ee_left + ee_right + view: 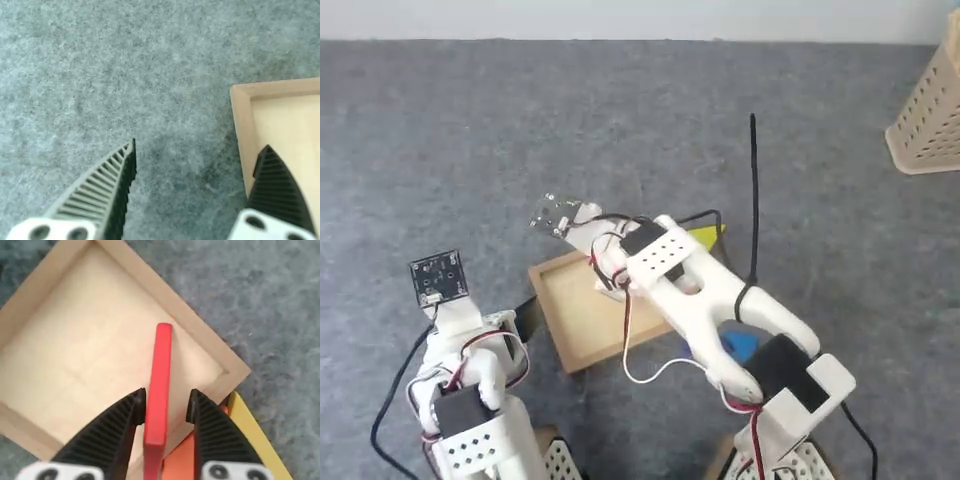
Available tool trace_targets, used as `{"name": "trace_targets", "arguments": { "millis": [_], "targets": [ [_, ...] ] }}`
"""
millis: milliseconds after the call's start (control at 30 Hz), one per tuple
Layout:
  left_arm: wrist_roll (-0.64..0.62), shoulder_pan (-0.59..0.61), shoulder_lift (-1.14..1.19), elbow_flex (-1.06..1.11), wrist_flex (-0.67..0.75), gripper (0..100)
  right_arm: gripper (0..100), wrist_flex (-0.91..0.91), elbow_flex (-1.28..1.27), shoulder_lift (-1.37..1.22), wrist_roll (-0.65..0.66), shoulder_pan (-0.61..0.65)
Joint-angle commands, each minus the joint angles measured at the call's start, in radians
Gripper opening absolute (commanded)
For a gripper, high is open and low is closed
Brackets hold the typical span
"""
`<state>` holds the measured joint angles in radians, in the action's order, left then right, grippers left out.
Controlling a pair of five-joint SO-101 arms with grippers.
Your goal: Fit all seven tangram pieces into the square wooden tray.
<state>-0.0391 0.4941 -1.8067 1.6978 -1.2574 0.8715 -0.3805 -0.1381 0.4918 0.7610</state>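
Note:
The square wooden tray [570, 330] lies on grey carpet, its floor bare. My right gripper [167, 395] hangs over the tray's corner, open around a red piece [159, 390] that stands on its thin edge above the tray floor [85, 340]. In the high view this gripper [607, 275] is above the tray's far side. Just outside that corner lie an orange piece [180, 460] and a yellow piece [255, 440]; the yellow piece [705, 237] pokes out beside the arm. A blue piece [742, 346] shows under the right arm. My left gripper [199, 147] stands open over carpet beside the tray's rim [240, 120].
A cream perforated basket [930, 110] stands at the far right edge. A thin black cable [753, 190] rises behind the right arm. A clear plastic part [558, 214] sits beyond the tray's far corner. Open carpet stretches to the far left.

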Motion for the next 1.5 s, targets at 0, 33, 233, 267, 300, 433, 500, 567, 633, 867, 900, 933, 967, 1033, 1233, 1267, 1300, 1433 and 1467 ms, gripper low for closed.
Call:
{"name": "trace_targets", "arguments": {
  "millis": [0,33,233,267,300,433,500,567,633,867,900,933,967,1033,1233,1267,1300,1433,1467],
  "targets": [
    [0.002,0.005,-0.014,-0.013,-0.006,35,13.4,0.013,0.006,0.024,0.014,0.002],
    [0.002,0.005,-0.014,-0.013,-0.006,35,13.4,0.025,0.006,0.025,0.012,0.002],
    [0.002,0.005,-0.014,-0.013,-0.006,35,13.4,0.108,0.000,0.124,0.005,0.008],
    [0.002,0.005,-0.014,-0.013,-0.006,35,13.4,0.117,-0.011,0.154,0.005,0.008],
    [0.002,0.005,-0.014,-0.013,-0.006,35,13.4,0.125,-0.023,0.183,0.005,0.008],
    [0.002,0.005,-0.014,-0.013,-0.006,35,13.4,0.119,-0.107,0.292,0.005,0.008],
    [0.002,0.005,-0.014,-0.013,-0.006,35,13.4,0.117,-0.146,0.341,0.005,0.008],
    [0.002,0.005,-0.014,-0.013,-0.006,35,13.4,0.117,-0.172,0.380,0.005,0.008],
    [0.002,0.005,-0.014,-0.013,-0.006,35,13.3,0.117,-0.192,0.401,0.011,0.002],
    [0.002,0.005,-0.014,-0.013,-0.006,35,1.9,0.081,-0.267,0.401,0.029,-0.015],
    [0.002,0.005,-0.014,-0.013,-0.006,35,0.2,0.077,-0.278,0.401,0.052,-0.013],
    [0.002,0.005,-0.014,-0.013,-0.006,35,0.9,0.081,-0.282,0.401,0.071,-0.013],
    [0.002,0.005,-0.014,-0.013,-0.006,35,1.3,0.081,-0.288,0.401,0.083,-0.013],
    [0.002,0.005,-0.014,-0.013,-0.006,35,0.7,0.074,-0.298,0.390,0.086,-0.013],
    [0.002,0.005,-0.014,-0.013,-0.006,35,0.7,0.053,-0.238,0.206,0.089,-0.013],
    [0.002,0.005,-0.014,-0.013,-0.006,35,0.7,0.058,-0.213,0.170,0.089,-0.015],
    [0.002,0.005,-0.014,-0.013,-0.006,35,0.7,0.059,-0.192,0.140,0.086,-0.016],
    [0.002,0.005,-0.014,-0.013,-0.006,35,0.7,0.061,-0.115,0.051,0.084,-0.019],
    [0.002,0.005,-0.014,-0.013,-0.006,35,0.7,0.061,-0.100,0.038,0.084,-0.021]
  ]
}}
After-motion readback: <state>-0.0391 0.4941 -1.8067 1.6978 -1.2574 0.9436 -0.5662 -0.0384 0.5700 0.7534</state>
